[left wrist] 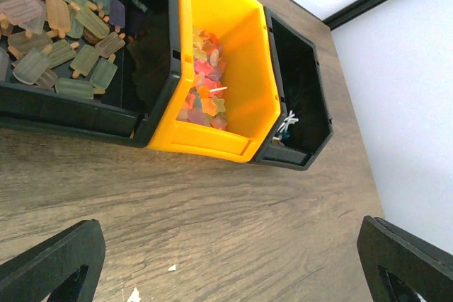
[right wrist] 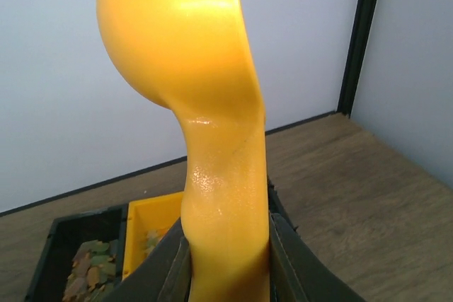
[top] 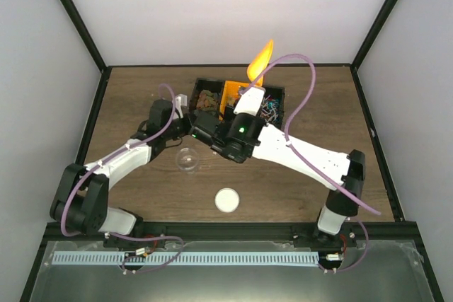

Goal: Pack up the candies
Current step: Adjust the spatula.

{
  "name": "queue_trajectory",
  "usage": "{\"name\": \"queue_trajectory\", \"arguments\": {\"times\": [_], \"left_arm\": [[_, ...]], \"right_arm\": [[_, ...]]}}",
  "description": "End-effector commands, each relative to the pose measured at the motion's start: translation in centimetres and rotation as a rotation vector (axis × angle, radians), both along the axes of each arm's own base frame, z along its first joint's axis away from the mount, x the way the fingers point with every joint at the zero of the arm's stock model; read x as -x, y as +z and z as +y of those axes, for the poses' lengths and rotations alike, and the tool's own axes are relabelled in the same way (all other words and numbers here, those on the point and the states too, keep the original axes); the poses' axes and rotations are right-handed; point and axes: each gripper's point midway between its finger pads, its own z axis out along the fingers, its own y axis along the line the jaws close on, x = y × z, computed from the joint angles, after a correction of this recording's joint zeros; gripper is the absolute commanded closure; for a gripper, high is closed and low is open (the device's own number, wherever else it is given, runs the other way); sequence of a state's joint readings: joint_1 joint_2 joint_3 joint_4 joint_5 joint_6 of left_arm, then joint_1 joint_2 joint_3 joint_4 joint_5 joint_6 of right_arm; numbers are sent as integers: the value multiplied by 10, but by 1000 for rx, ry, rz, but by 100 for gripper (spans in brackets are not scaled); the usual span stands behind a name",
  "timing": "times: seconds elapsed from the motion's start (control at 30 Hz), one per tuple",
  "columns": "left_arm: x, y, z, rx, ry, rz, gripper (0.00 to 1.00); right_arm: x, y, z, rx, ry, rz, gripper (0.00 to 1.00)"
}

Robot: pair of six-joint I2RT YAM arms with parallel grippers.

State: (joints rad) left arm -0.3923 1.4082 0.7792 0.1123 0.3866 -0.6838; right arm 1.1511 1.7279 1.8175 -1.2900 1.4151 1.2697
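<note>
Wooden worktop: candies (left wrist: 204,97) all in bins (left wrist: 244,40) at 12 o'clock. Clear cup (top: 187,159) at centre looks empty, lid (top: 227,200) off at 6. R pincer (right wrist: 226,274) pinches scoop (right wrist: 212,104) upright; L pincer (left wrist: 226,266) spread. Packing prob. barely begun.

Left wrist view: left claw (left wrist: 228,266) fingers cut off at the bottom edge; left black bin (left wrist: 85,100) cropped top and left; right black bin (left wrist: 304,97), contents mostly behind its wall. Right wrist view: scoop (right wrist: 212,139) handle and right claw (right wrist: 226,274) cropped at bottom. Top view: candies (top: 267,109) too small to identify.
</note>
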Motion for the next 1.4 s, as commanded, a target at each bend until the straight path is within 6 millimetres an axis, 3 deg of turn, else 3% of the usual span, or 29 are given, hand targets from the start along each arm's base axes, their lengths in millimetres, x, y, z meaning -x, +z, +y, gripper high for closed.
{"name": "queue_trajectory", "arguments": {"times": [0.0,0.07,0.13,0.2,0.23,0.33,0.4,0.47,0.53,0.6,0.7,0.8,0.9,0.97,1.0,1.07,1.13,1.27,1.37], "left_arm": [[1,6,1,45,16,-13,0],[2,7,0,48,9,-11,0],[3,10,0,53,9,-17,0],[4,13,0,55,11,-24,0],[4,14,1,53,12,-29,0],[5,16,3,41,16,-40,0],[4,17,3,42,14,-42,0],[5,15,0,49,0,-35,0],[5,14,-2,51,-12,-27,0],[5,16,-3,51,-18,-25,0],[5,18,2,43,6,-27,0],[5,12,18,-16,82,-11,0],[8,-1,38,-62,168,8,0],[12,-12,47,-54,191,31,0],[13,-19,52,-3,194,57,0],[11,-13,52,87,173,63,0],[9,-2,49,167,147,61,0],[0,13,37,217,82,77,0],[-4,15,36,241,75,94,0]], "right_arm": [[7,-3,4,-168,46,2,99],[-3,14,32,-206,189,-8,99],[-13,6,60,-277,526,-4,99],[-10,13,56,-455,765,-98,98],[-9,15,50,-466,779,-125,99],[-23,6,52,-332,732,-45,99],[-23,2,69,-220,817,-34,99],[-10,-3,95,-91,999,-41,99],[0,-24,114,11,1124,30,97],[3,-69,125,153,1153,176,97],[8,-133,112,345,1042,335,99],[13,-174,80,484,880,419,99],[7,-180,47,516,741,417,99],[2,-173,29,518,682,389,99],[-1,-168,11,565,605,375,99],[-1,-168,-2,642,545,362,99],[5,-171,-7,709,527,334,99],[21,-176,6,912,540,264,98],[25,-198,11,990,525,304,97]]}}
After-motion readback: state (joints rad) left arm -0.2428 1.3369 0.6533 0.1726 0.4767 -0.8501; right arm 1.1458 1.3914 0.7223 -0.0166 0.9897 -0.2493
